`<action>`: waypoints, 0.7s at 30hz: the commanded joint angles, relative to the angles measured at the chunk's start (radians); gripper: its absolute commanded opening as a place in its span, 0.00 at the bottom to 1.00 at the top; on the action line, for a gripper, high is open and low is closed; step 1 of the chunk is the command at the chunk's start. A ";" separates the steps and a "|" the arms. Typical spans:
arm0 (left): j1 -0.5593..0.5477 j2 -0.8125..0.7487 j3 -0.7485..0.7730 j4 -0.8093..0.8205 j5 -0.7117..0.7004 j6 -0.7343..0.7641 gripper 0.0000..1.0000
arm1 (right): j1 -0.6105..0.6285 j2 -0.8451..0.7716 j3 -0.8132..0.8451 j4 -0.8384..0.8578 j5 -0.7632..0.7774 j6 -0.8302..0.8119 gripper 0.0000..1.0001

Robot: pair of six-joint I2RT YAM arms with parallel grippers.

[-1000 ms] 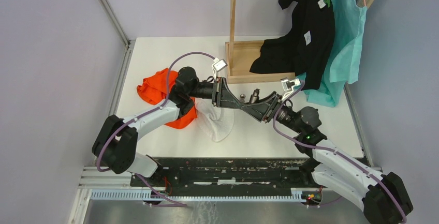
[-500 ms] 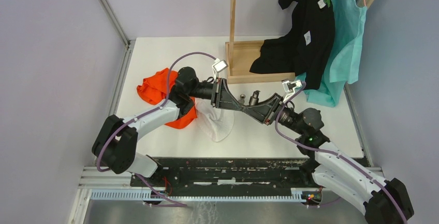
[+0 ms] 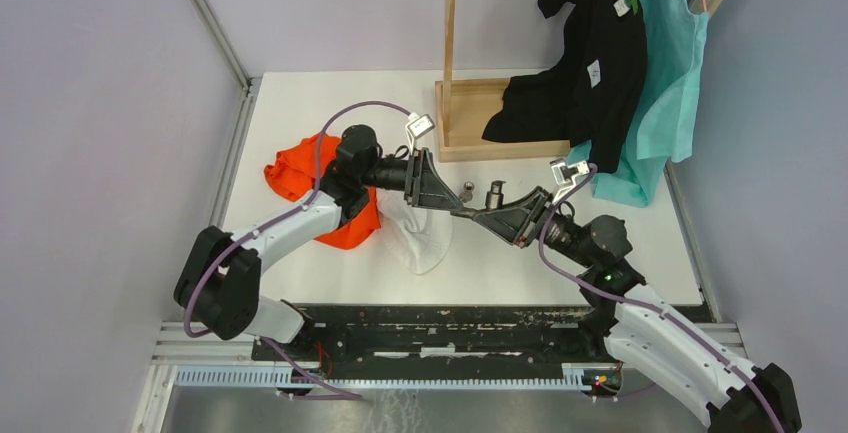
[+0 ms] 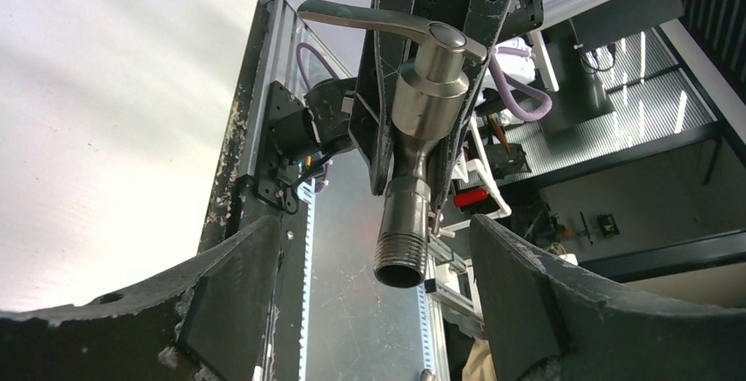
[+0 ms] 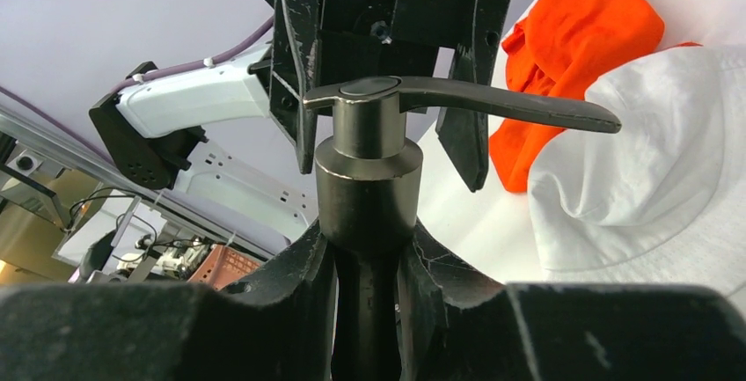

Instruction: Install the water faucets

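Our right gripper [image 5: 368, 267] squeezes the neck of the metal faucet [image 5: 369, 170] and holds it up in the air over the white table [image 3: 300, 113]. The lever handle is at one end. The screw end points at our left gripper [image 4: 374, 311], whose fingers are wide apart and hold nothing. We think most of the job is left: the faucet is not screwed into anything yet, and we cannot see where it should go.

Two white arms [image 3: 290, 221] bent in towards each other, left black gripper [image 4: 374, 300] wide open, right black gripper [image 5: 368, 258] pinched on grey metal tap [image 5: 369, 179]
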State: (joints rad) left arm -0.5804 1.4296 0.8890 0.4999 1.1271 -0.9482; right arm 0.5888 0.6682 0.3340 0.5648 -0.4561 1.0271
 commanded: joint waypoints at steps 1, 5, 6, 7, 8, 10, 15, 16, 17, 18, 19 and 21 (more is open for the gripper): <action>0.012 -0.043 0.044 -0.020 -0.010 0.056 0.85 | 0.000 -0.011 0.009 0.033 0.003 -0.008 0.01; 0.010 -0.055 0.105 -0.133 -0.022 0.149 0.86 | 0.000 0.005 0.032 0.001 -0.070 -0.024 0.01; 0.004 -0.054 0.130 -0.178 -0.023 0.181 0.87 | 0.000 0.009 0.043 -0.012 -0.093 -0.032 0.01; -0.006 -0.049 0.158 -0.232 -0.025 0.219 0.87 | 0.001 0.014 0.053 -0.029 -0.117 -0.040 0.01; -0.018 -0.042 0.188 -0.289 -0.030 0.263 0.88 | 0.001 0.018 0.064 -0.049 -0.137 -0.051 0.01; -0.050 -0.023 0.249 -0.421 -0.061 0.354 0.90 | 0.000 0.028 0.102 -0.124 -0.171 -0.085 0.01; -0.120 0.022 0.386 -0.672 -0.204 0.498 0.90 | 0.000 0.035 0.145 -0.232 -0.182 -0.142 0.01; -0.132 0.027 0.415 -0.732 -0.249 0.530 0.90 | 0.001 0.034 0.150 -0.242 -0.177 -0.146 0.01; -0.142 0.030 0.438 -0.778 -0.302 0.556 0.89 | 0.001 0.034 0.155 -0.253 -0.173 -0.150 0.01; -0.152 0.032 0.458 -0.821 -0.361 0.570 0.89 | 0.000 0.033 0.159 -0.268 -0.166 -0.156 0.01; -0.164 0.034 0.478 -0.859 -0.408 0.587 0.88 | 0.000 0.032 0.163 -0.285 -0.157 -0.161 0.01; -0.188 0.037 0.506 -0.910 -0.488 0.594 0.86 | 0.000 0.029 0.165 -0.299 -0.144 -0.169 0.01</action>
State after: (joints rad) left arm -0.7353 1.4567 1.3128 -0.2016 0.8536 -0.4831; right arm 0.5888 0.7132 0.4400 0.2790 -0.6060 0.9028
